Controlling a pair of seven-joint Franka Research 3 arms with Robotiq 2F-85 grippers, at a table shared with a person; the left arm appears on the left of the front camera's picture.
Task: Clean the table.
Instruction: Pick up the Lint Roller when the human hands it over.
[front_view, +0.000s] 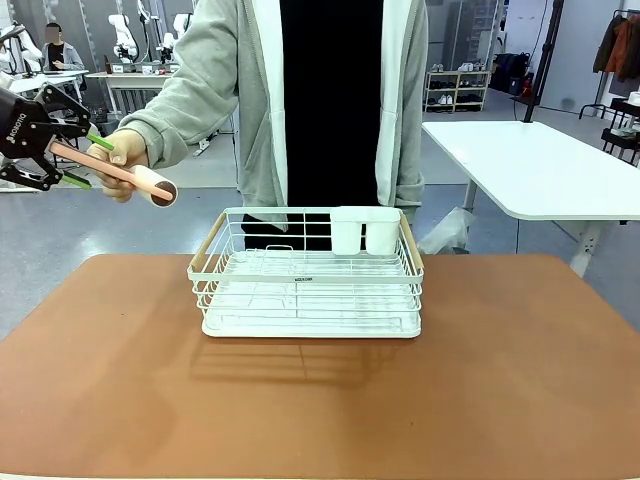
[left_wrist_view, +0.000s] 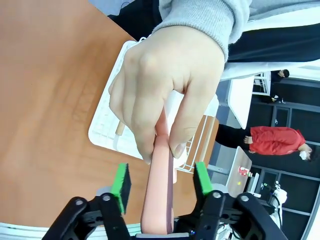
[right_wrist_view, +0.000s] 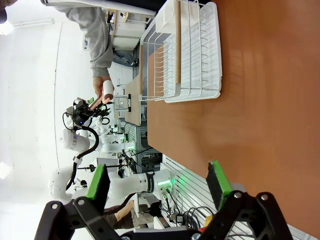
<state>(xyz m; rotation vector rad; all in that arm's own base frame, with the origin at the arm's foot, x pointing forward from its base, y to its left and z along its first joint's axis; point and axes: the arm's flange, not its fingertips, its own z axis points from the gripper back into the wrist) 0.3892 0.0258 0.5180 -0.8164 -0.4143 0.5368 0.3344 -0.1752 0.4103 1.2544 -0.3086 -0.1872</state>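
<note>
My left gripper is partly open and closing, its green pads flanking the pink handle of a roller-like tool. As far as the wrist view is showing me, they are not touching it. The person's hand is pinching that handle just ahead of the pads, up in the air toward the far left of the table. The table's reddish-brown top is stretching out in front of me, with the white dish rack sitting at its far middle. My right gripper is hanging open over bare tabletop, carrying nothing.

I am worrying mostly about those fingertips. They are sitting so near the pads that closing carelessly could nip them. I am also catching the handle near its tail, so the heavier head could be swinging down once the person lets go. If the release is coming before my pads are biting, the tool is dropping. Pulling away too soon would be tugging against the person's hold.
</note>
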